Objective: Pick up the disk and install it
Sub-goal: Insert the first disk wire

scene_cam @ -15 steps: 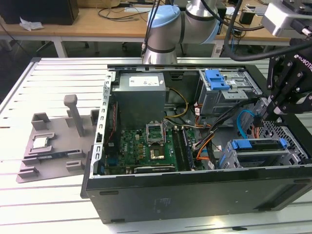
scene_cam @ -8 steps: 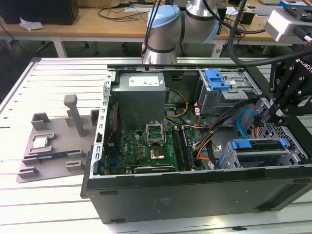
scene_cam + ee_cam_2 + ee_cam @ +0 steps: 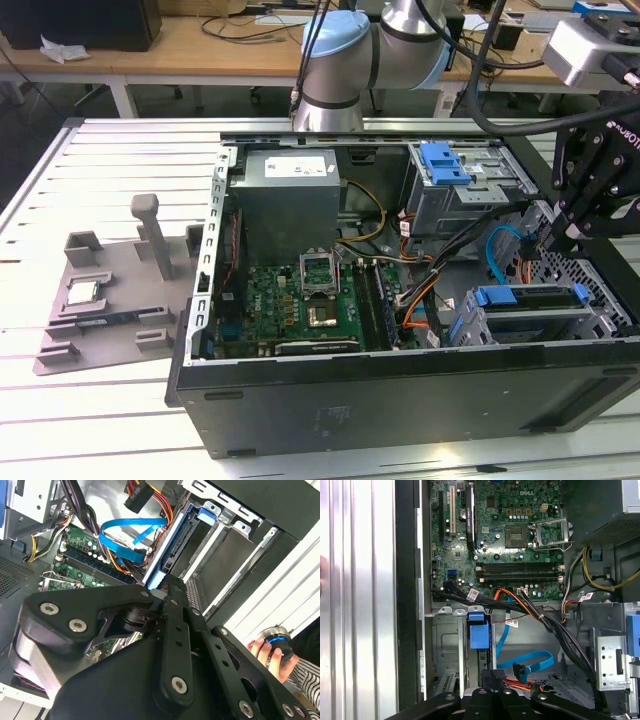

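The disk (image 3: 528, 298) stands on edge inside the lower drive cage (image 3: 600, 300) at the exterior view's right end of the open computer case, its blue carrier bracket showing along the upper edge. That bracket's blue tab (image 3: 480, 631) also shows in the first wrist view, and its blue edge (image 3: 156, 578) in the second wrist view. My gripper (image 3: 562, 236) hangs just above the cage's far end. Its black fingertips (image 3: 493, 679) are pressed together close to the end of the disk's slot, and nothing shows between them. Whether they touch the carrier I cannot tell.
A second blue caddy (image 3: 446, 163) sits in the upper bay. Blue and orange cables (image 3: 500, 250) loop beside the cage, next to the motherboard (image 3: 300, 305). A grey fixture (image 3: 110, 290) with a small silver chip lies at the exterior view's left. A person's hand (image 3: 260, 652) holds a knob outside the case.
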`<state>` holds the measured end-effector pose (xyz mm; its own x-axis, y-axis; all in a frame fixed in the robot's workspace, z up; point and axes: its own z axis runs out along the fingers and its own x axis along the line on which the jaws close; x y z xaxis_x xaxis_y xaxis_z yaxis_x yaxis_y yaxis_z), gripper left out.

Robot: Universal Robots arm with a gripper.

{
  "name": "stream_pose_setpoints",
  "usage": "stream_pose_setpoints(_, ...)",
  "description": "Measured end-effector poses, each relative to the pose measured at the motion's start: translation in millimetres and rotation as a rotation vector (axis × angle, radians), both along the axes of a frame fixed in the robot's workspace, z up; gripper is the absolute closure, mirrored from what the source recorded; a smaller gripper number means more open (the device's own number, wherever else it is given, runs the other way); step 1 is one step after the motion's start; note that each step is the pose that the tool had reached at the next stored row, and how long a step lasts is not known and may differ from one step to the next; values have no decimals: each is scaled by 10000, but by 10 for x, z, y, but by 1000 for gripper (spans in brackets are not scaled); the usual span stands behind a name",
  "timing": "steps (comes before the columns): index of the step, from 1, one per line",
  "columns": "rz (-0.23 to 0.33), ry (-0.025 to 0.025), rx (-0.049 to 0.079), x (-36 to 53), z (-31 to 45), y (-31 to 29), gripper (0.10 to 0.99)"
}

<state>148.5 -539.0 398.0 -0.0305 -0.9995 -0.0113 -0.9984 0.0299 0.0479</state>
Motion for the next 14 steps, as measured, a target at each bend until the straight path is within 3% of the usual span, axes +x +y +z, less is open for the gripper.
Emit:
stream_pose_setpoints(2, 0, 0, 0, 0, 0, 0, 851)
stream_pose_setpoints(3, 0, 0, 0, 0, 0, 0, 851)
stream_pose_setpoints(4, 0, -1, 0, 0, 0, 0, 725)
stream_pose_setpoints(7, 2, 0, 6, 6, -4, 7, 725)
stream_pose_setpoints(10, 0, -1, -6, 103, -3, 181, 725)
stream_pose_setpoints(14, 0, -1, -31, 158, -11, 323, 725)
